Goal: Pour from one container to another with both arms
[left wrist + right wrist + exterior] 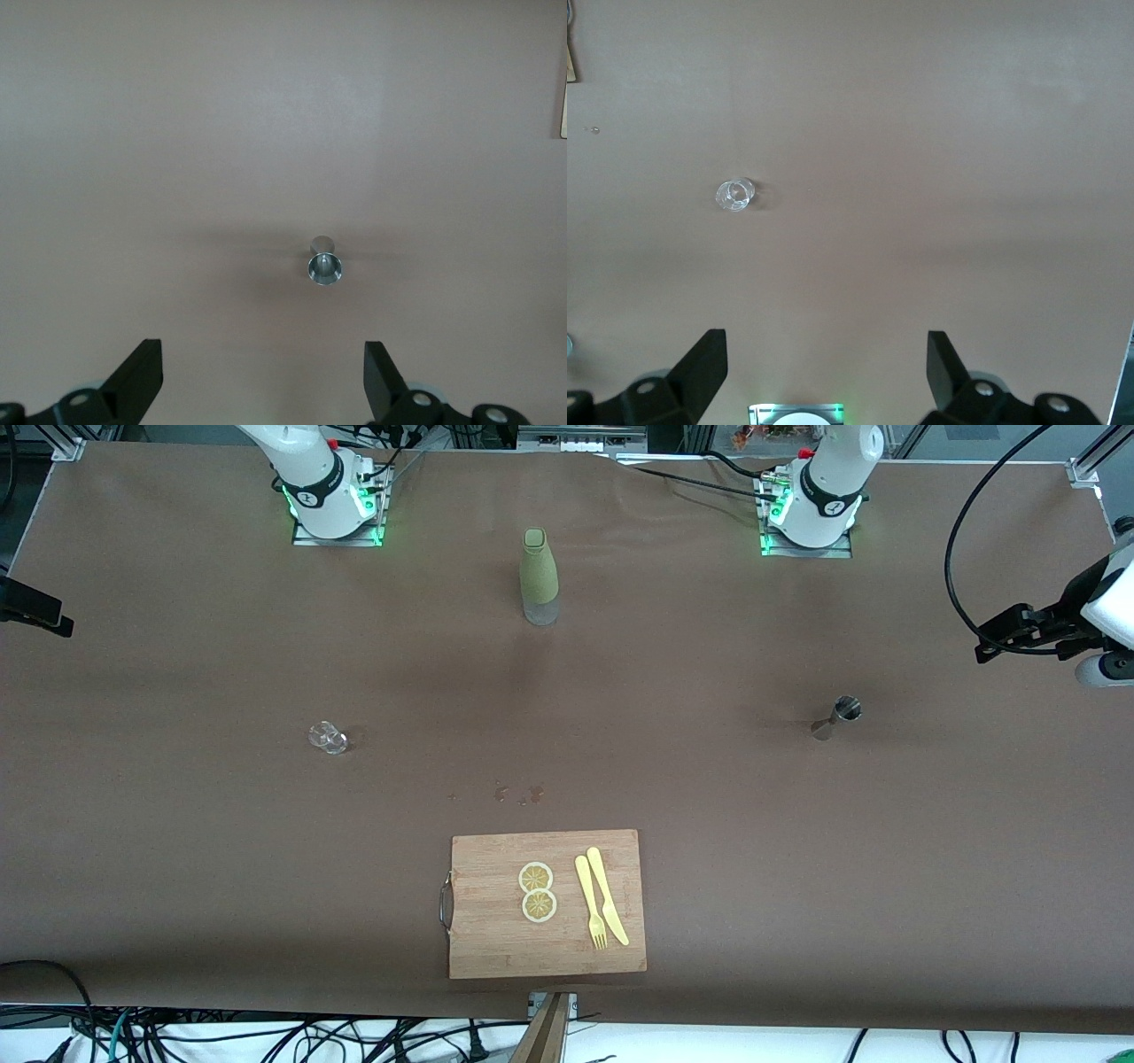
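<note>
Jaws on both grippers stand spread wide and hold nothing, as we read from each wrist view. We see the left gripper (261, 381) up in the air over bare brown table (177, 868), with the silver jigger (325, 263) standing upright on the table below it, apart from its black fingers (137, 376). In the front view this gripper (1005, 638) shows at the picture's edge, at the left arm's end of the table, and the jigger (837, 718) stands on the table near it, touching nothing.

We find the right gripper (827, 376) likewise raised over the table, well apart from the small clear glass (733, 194) that shows in its wrist view. That glass (328, 738) sits toward the right arm's end of the table, well apart from the jigger.

Between the two arm bases, farther from the front camera than either vessel, stands the tall olive-green bottle (539, 577), upright. Nearer to the camera lies a wooden cutting board (496, 939) carrying two lemon slices (537, 891), a yellow fork (590, 902) and a yellow knife (607, 895) side by side. A few small wet spots (518, 792) mark the table just beside the board's farther edge.
</note>
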You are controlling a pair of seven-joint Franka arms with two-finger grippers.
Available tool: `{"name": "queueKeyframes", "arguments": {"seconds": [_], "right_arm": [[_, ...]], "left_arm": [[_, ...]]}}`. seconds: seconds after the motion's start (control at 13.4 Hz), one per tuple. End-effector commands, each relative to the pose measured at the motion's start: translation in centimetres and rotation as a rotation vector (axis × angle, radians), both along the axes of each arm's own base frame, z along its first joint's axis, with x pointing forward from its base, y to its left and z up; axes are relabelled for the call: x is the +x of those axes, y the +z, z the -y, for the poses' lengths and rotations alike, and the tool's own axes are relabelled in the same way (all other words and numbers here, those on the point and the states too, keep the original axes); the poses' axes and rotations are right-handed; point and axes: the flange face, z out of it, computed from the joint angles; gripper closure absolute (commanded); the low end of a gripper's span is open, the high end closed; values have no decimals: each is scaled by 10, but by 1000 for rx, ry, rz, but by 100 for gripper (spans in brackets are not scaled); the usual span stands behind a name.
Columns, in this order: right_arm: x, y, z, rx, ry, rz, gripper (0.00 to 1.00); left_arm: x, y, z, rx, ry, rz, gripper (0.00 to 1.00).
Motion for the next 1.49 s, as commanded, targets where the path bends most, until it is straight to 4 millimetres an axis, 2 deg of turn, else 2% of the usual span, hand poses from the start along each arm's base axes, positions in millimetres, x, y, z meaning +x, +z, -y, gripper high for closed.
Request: {"name": "queueKeyframes", "arguments": {"seconds": [0.0, 1.42], "right_arm": [[-3, 1, 0, 18, 10, -2, 0], [-3, 0, 3, 18, 7, -4, 0]], "left_arm": [[-2, 8, 2, 30, -8, 11, 0], [-4, 0, 1, 14, -27, -22, 0]]}}
